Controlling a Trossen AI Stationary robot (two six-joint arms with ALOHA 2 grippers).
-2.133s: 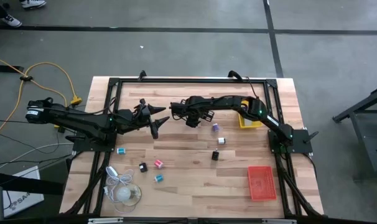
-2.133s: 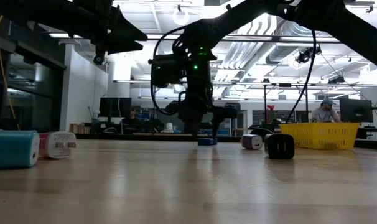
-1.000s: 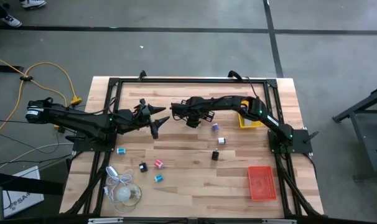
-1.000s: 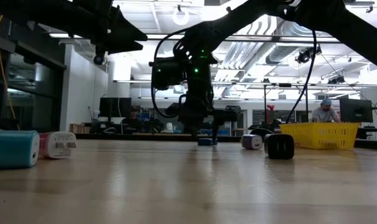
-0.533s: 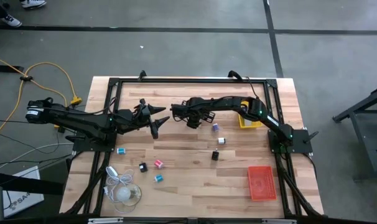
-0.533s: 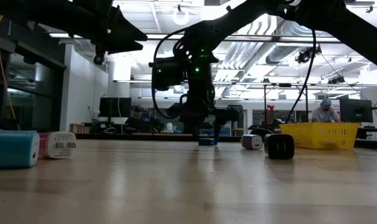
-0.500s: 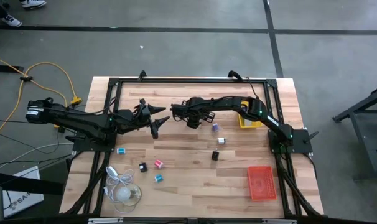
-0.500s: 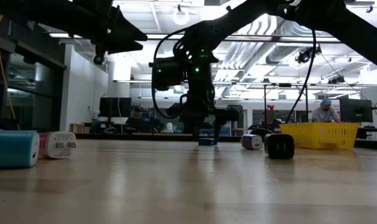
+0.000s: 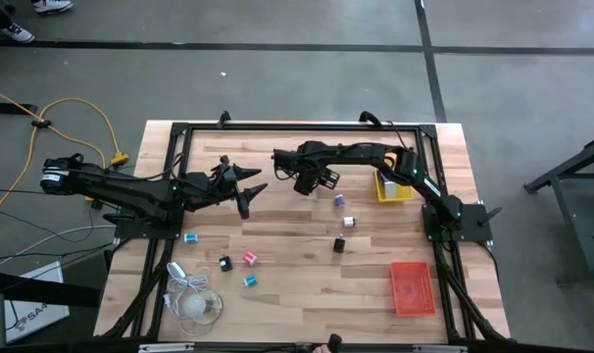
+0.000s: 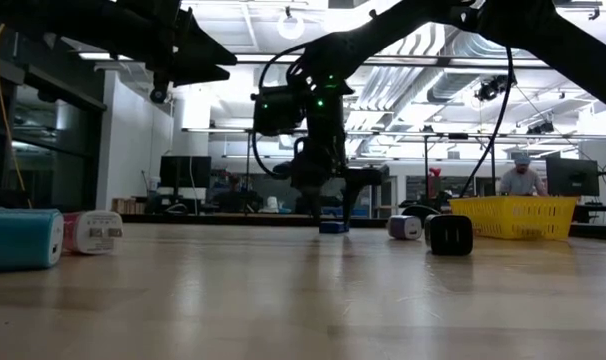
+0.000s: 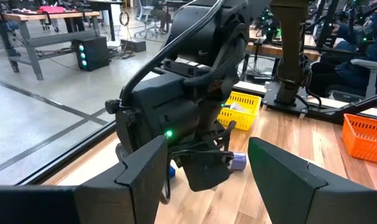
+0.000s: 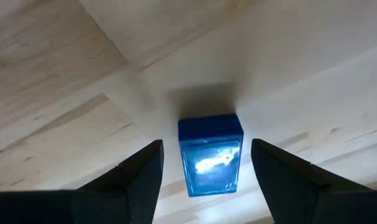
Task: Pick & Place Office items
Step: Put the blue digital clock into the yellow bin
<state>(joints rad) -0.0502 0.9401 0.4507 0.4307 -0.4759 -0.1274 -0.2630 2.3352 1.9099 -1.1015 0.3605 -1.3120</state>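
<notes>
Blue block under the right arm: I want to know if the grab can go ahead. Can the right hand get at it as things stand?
Probably yes. The right hand hangs straight over the blue block, fingers open to either side, with only bare table around it.

Overhead: I see even, soft light.
Low: ceiling lamps [image 10: 291, 22] glare; arms silhouetted.
Right wrist: blue piece [image 12: 211, 154] glints, shadow beyond it.
</notes>
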